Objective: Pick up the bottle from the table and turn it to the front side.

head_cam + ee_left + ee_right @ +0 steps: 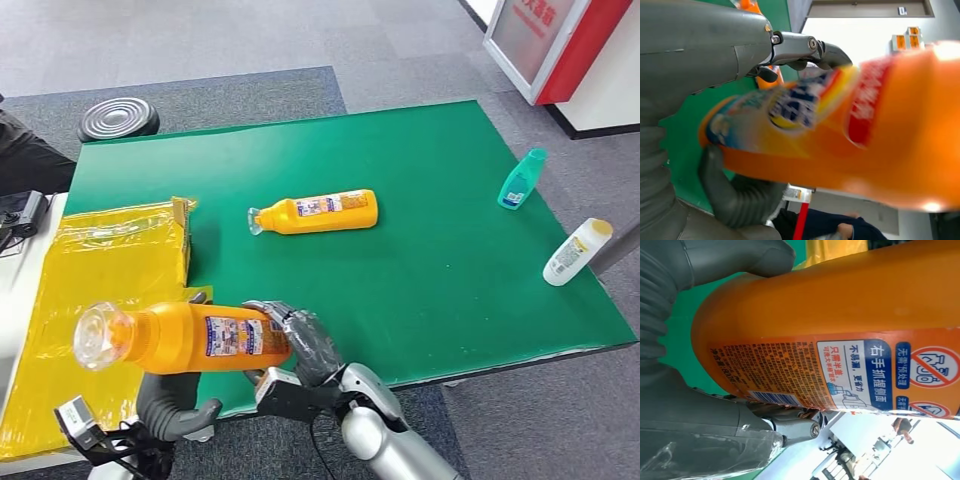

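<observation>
The orange bottle (181, 337) is lifted off the green surface (453, 260), gripped by both the right hand (306, 345) and left hand (175, 405), back label up, so the turn seems unfinished.

We see the held orange plastic bottle (851, 145) all blurry in the left wrist view, & its far end is cut off at the pic's edge. We can't read its label there. In the right wrist view the bottle's neck end runs off the edge too. In the head view the right hand (302, 345) covers the bottle's bottom end. The left hand (172, 405) is partly under the bottle, so we can't see its fingers well.
</observation>
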{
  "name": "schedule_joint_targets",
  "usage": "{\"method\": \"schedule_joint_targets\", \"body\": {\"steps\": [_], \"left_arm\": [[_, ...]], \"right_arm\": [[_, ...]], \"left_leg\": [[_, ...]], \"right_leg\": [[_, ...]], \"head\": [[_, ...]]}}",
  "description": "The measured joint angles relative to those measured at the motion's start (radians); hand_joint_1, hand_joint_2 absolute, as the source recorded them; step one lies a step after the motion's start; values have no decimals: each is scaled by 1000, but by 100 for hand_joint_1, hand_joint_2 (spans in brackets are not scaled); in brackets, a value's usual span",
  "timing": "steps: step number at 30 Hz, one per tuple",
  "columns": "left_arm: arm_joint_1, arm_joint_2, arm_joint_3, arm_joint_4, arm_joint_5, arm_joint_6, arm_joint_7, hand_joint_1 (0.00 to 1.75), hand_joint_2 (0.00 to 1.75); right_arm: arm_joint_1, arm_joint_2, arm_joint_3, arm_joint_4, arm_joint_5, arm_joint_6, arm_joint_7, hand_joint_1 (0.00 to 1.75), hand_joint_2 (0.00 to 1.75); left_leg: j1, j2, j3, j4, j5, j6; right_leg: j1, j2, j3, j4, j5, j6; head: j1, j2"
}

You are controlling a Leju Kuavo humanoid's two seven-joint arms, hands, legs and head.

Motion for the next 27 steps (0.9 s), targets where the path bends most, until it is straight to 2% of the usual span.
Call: {"method": "schedule_joint_targets", "body": {"steps": [7,27], "left_arm": [[-6,6,-8,1,17,18,0,0,175],[-16,6,-8,2,20,18,0,0,175]], "right_arm": [[-8,25,1,98,25,-35,-24,175,175],[-7,38,3,211,35,-45,-34,175,175]], "left_leg": [[0,0,0,0,0,0],[0,0,0,0,0,0]], "right_leg": [[0,0,0,0,0,0],[0,0,0,0,0,0]], "head": [[0,0],[0,0]]}}
